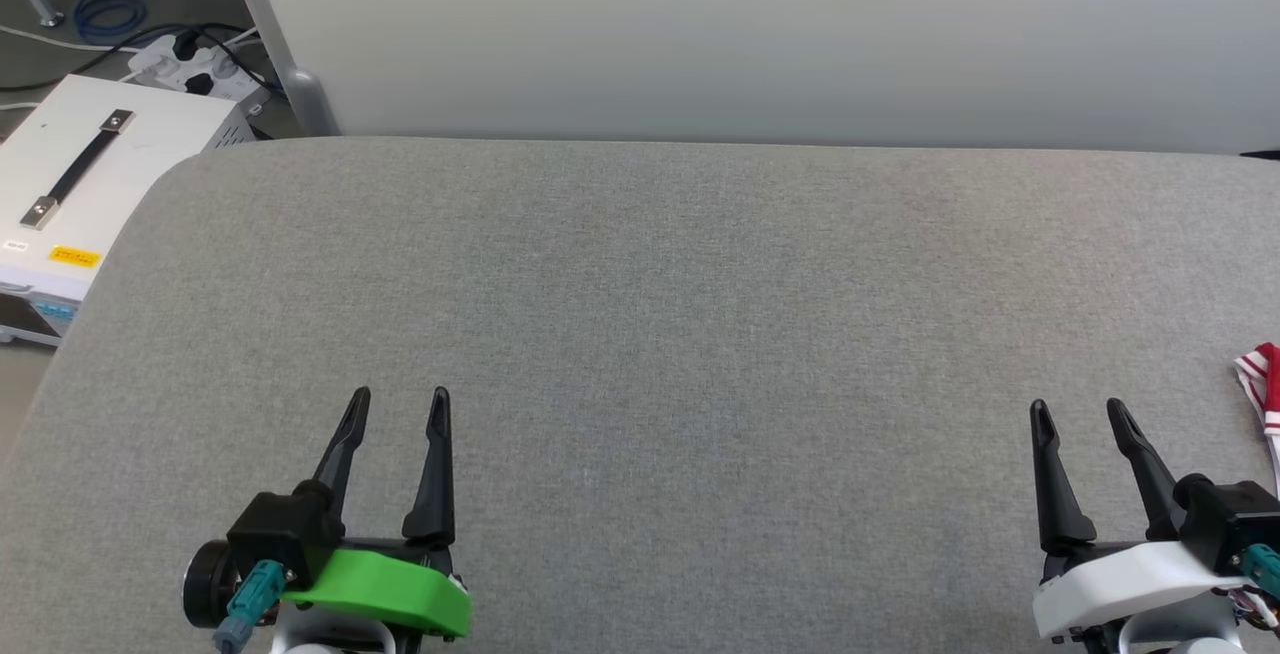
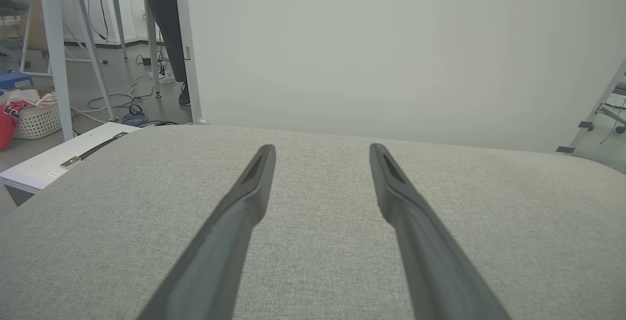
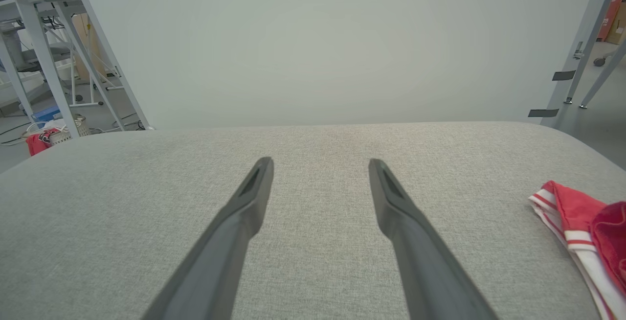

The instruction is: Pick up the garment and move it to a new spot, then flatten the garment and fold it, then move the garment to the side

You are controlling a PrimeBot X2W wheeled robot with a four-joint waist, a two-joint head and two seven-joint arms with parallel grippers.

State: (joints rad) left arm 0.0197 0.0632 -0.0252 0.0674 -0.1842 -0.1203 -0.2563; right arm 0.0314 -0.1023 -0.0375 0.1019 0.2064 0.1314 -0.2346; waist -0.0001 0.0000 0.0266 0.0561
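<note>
- The garment point(image 3: 577, 222) lies on the grey fabric worktop point(image 1: 640, 274) near its right edge. What shows of it is a bunched piece of red cloth with red-and-white striped trim and a white band.
- In the head view the picture's right border cuts the garment off, so how far it spreads toward the worktop's right edge cannot be told.
- The right gripper point(image 1: 1078, 406) hovers over the near right part of the worktop. Its two dark fingers stand well apart with nothing between them.
- The garment sits on the outer, right-hand side of the right gripper, about level with its fingertips. It is near them but not touching, with a strip of bare fabric between the right finger and the striped trim.
- In the right wrist view the garment lies low at the right, beside the fingers rather than ahead of them.
- The left gripper point(image 1: 400, 396) hovers over the near left part of the worktop. Its fingers are likewise spread and empty, pointing toward the far edge.
- The left gripper is well apart from the garment, with the whole middle of the worktop and the right gripper between them.
- A white panel point(image 1: 760, 34) stands along the far edge.
- A white box point(image 1: 90, 184) with a black strap handle sits off the far left corner, with a power strip point(image 1: 190, 64) on the floor beyond it.
</note>
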